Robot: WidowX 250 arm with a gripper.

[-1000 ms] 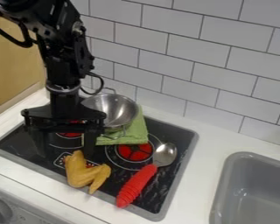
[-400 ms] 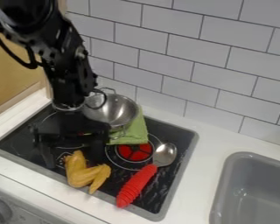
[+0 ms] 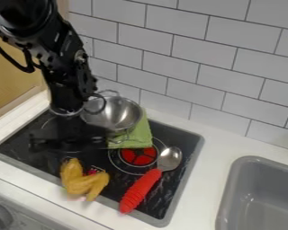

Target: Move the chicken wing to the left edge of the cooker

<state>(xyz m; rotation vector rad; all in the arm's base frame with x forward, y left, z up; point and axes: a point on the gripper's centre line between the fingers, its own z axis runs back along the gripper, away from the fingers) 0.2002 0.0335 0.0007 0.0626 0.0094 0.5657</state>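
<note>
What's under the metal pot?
A folded green cloth, showing along the near and right sides of the metal pot. How far it runs beneath is hidden, as is whatever part of the cooker they cover.

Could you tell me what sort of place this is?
Probably a toy kitchen: there is a cooker with red burner rings, a grey sink set in the counter, and a tiled wall behind.
</note>
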